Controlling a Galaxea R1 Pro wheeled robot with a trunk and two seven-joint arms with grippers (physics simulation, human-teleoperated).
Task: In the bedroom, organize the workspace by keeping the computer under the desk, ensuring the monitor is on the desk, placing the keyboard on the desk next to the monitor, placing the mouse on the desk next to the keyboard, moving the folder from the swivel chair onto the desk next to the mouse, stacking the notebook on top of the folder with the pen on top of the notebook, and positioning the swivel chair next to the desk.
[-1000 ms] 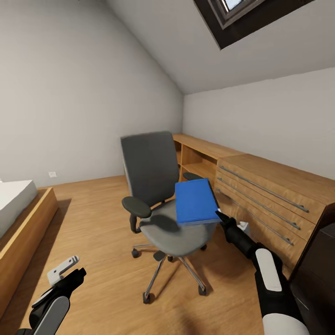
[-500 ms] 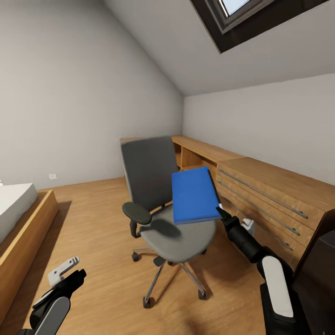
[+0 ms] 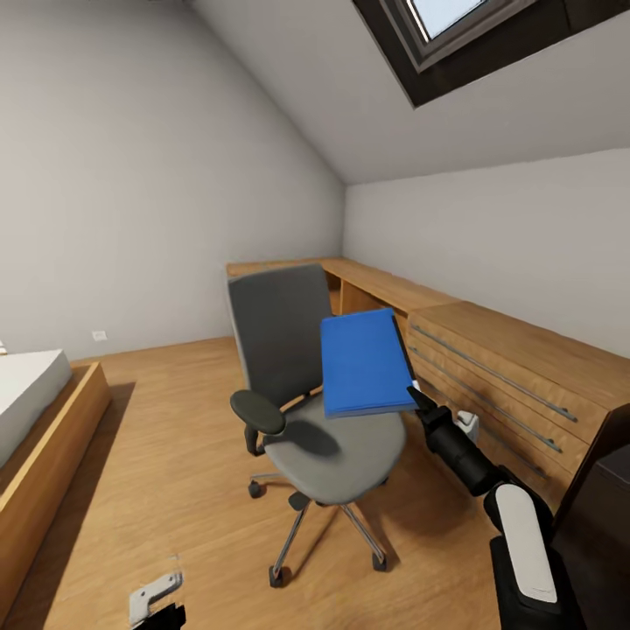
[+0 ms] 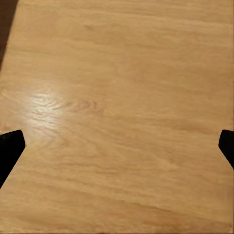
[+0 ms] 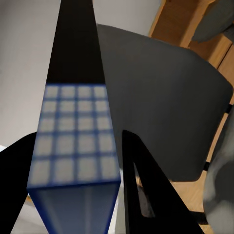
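— Since a second ago, what has changed?

— Lower now, the left gripper [image 3: 157, 599] sits at the near-left bottom edge of the head view, where earlier it reached further into the room. The folder [image 3: 365, 362] has risen a little against the chair back.

— Start at the left, then.

— A bed [image 3: 31, 398] with a wooden frame lies at the far left. The left gripper hangs over bare wooden floor [image 4: 122, 97]; in its wrist view the two fingertips [image 4: 9, 146] stand wide apart with nothing between them.

— And the middle?

— The swivel chair [image 3: 306, 385] stands on the floor, grey seat toward the robot, back toward the far wall.

— Where is the folder?

— Lifted off the seat, above its right side, in front of the chair back. It is blue, tilted up, its long axis running from the near edge away and upward.

— Who holds it?

— The right gripper [image 3: 413, 395], clamped on its near right corner; the right wrist view shows the folder's edge [image 5: 73, 195] pinched between the fingers.

— Right of that?

— A wooden dresser [image 3: 516, 385] along the right wall.
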